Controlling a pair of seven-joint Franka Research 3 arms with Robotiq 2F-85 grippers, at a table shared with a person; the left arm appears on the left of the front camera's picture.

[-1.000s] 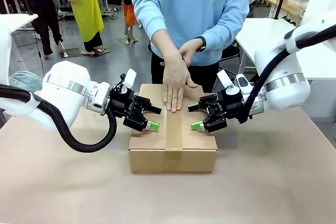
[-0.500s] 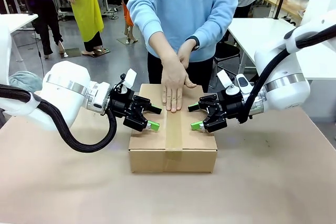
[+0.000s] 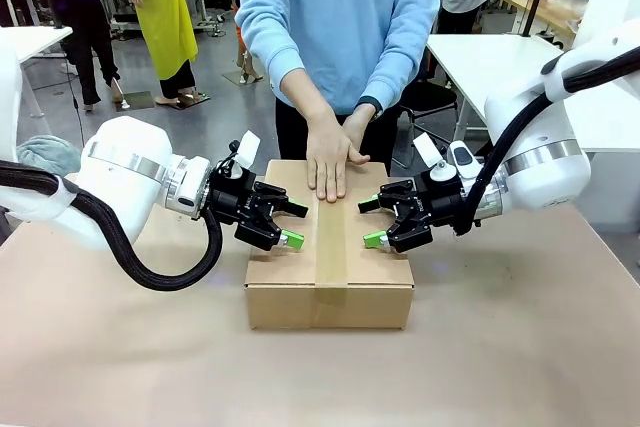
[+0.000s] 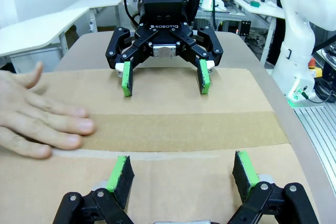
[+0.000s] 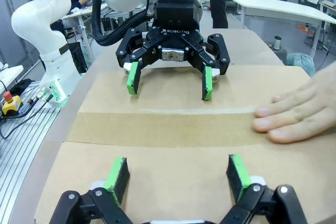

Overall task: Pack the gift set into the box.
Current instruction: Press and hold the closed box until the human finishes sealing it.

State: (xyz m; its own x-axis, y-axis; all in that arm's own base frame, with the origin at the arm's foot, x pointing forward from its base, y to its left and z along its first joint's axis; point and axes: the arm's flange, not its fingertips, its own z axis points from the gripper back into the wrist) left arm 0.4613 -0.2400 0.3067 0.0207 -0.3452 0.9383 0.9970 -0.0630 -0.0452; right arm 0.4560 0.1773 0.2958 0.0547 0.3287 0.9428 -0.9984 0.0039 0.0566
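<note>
Brown cardboard makes up the one box [image 3: 285,305], closed, at the middle of the front view, with one strip of tan tape [image 3: 331,247] running along its centre seam and down its near side. Two grippers face each other over its top, one from each side. The left gripper [image 3: 294,225] sits left of the tape, its two green-padded fingers spread wide with only air between them. The right gripper [image 3: 371,223], right of the tape, also has two fingers set wide apart, holding nothing. Whether any fingertip touches the cardboard, I cannot tell.

One person in a light blue sweatshirt [image 3: 335,22] stands at the upper centre of the frame. Of the person's two hands, the right hand [image 3: 328,152] lies palm down over the far end of the tape; the left hand [image 3: 357,127] is partly hidden just behind it, with one dark watch [image 3: 371,104] at that wrist. One pale table [image 3: 140,367] carries the box.
</note>
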